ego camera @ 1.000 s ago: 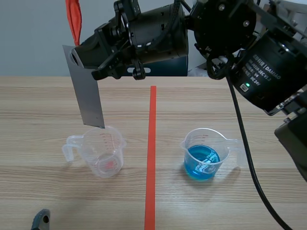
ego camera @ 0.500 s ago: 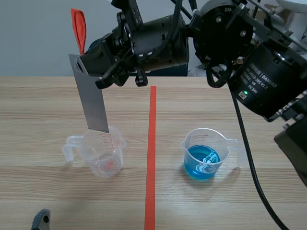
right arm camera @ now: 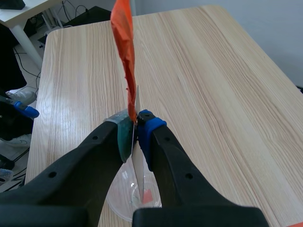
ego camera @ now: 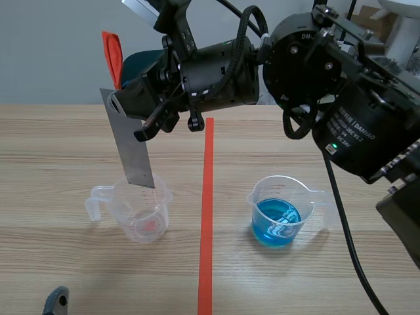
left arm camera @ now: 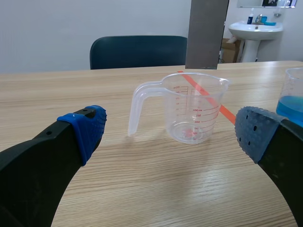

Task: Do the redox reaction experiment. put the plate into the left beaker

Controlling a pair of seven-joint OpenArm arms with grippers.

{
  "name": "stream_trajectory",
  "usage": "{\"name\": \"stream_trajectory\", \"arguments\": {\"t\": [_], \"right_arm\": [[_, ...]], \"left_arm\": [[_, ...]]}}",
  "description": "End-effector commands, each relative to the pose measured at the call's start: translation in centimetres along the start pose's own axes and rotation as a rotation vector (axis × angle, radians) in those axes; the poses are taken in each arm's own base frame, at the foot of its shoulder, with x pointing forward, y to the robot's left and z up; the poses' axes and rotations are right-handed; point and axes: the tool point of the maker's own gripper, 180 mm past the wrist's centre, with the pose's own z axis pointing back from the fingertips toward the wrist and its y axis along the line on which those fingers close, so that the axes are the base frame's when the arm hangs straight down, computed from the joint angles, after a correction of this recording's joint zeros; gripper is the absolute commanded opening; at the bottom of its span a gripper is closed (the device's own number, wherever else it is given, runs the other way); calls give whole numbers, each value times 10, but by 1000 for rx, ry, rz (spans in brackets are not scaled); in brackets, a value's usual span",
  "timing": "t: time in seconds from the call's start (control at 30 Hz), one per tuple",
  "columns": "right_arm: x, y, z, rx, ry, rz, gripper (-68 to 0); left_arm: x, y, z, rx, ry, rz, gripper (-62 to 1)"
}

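My right gripper (ego camera: pixel 120 103) comes across from the right and is shut on the top of a grey metal plate (ego camera: pixel 131 144) with an orange tag (ego camera: pixel 112 54). The plate hangs tilted, its lower edge at the rim of the clear left beaker (ego camera: pixel 141 211). In the right wrist view the gripper (right arm camera: pixel 136 120) pinches the plate (right arm camera: pixel 138 165) edge-on, straight above the beaker (right arm camera: pixel 124 204). My left gripper (left arm camera: pixel 170 125) is open low by the table, with the beaker (left arm camera: pixel 189 113) ahead between its fingers and the plate (left arm camera: pixel 207 33) above it.
A second beaker (ego camera: pixel 281 211) holding blue liquid stands right of the orange-red tape line (ego camera: pixel 207 216); its edge shows as the blue beaker (left arm camera: pixel 292 97) beside my left gripper. The tip of my left gripper (ego camera: pixel 56 302) sits at the near left table edge.
The right gripper has carried the plate a little to the right and down, bringing its lower edge from beside the beaker's rim to over its mouth. The left arm has not moved.
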Motion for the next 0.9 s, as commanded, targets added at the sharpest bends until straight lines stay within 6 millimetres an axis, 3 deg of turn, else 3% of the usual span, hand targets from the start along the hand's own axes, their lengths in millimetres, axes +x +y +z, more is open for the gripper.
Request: {"name": "stream_trajectory", "arguments": {"t": [0.0, 0.37, 0.87], "right_arm": [[10, 2, -4, 11, -37, 15, -669], [-18, 3, -23, 19, -13, -6, -669], [-37, 1, -33, 18, -1, 9, -669]], "left_arm": [[4, 2, 1, -5, -12, -11, -37], [4, 2, 1, -5, -12, -11, -37], [4, 2, 1, -5, -12, -11, -37]]}}
